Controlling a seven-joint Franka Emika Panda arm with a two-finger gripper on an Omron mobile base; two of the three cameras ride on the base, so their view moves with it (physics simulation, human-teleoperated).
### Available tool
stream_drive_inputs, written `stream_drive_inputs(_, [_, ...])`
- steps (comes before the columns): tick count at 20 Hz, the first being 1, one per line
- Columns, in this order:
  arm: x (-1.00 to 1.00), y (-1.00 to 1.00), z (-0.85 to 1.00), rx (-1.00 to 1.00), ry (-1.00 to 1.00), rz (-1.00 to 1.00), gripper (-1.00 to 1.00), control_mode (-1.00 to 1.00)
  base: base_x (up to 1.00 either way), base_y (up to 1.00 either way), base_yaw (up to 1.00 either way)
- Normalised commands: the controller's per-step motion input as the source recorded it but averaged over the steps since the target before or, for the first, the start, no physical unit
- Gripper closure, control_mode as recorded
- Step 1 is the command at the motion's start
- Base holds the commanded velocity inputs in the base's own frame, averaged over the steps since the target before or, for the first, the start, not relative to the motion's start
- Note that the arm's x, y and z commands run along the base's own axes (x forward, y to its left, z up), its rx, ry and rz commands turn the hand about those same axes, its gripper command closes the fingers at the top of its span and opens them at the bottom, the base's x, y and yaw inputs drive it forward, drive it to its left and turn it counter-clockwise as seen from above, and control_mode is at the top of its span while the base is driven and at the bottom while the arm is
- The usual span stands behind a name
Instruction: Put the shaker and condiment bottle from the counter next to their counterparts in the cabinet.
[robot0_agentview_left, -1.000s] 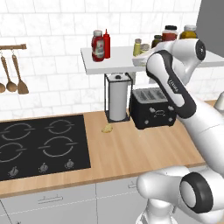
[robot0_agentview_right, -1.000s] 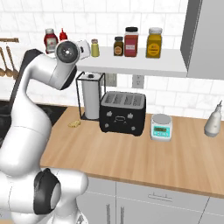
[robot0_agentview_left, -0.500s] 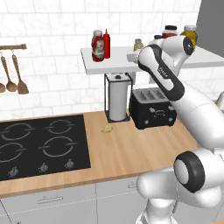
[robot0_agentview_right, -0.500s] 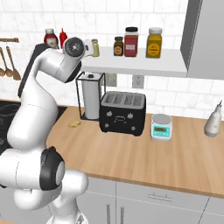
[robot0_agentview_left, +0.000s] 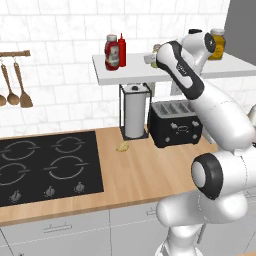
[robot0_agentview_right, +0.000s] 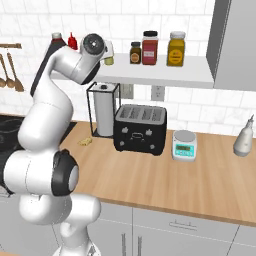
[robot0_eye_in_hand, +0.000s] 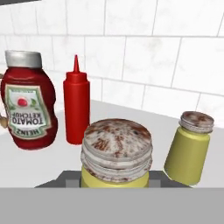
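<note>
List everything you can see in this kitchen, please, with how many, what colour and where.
Condiment bottle: 1, red, shelf, left.
Squeeze bottle: 1, red, beside it.
Olive shaker: 1, shelf.
Shaker: 1, yellow, grey cap, held above shelf.
Jars: 3, brown, red, yellow, shelf, right.
Paper towel roll: 1, white, counter.
Toaster: 1, black, counter.
Scale: 1, counter.
Stove: 1, black.
Spoons: wooden, wall.
Gripper: fingers shut on shaker.
</note>
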Motion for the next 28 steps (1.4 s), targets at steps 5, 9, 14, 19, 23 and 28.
stream_drive_inputs(5, [0.34,-0.03,-0.03,0.00,0.00,0.00,1.00,-1.00,0.00,0.00,0.00])
stream_drive_inputs(9, [0.15,0.00,-0.33,0.00,0.01,0.00,1.00,-1.00,0.00,0.00,0.00])
stream_drive_inputs(14, [0.06,0.00,-0.28,0.00,0.02,0.00,1.00,-1.00,0.00,0.00,0.00])
stream_drive_inputs(19, [0.33,0.00,0.05,0.01,0.05,0.00,1.00,-1.00,0.00,0.00,0.00])
stream_drive_inputs(23, [0.43,0.00,0.19,0.01,0.14,0.00,1.00,-1.00,0.00,0.00,0.00])
stream_drive_inputs(28, [0.27,0.00,-0.01,0.00,0.02,0.00,1.00,-1.00,0.00,0.00,0.00])
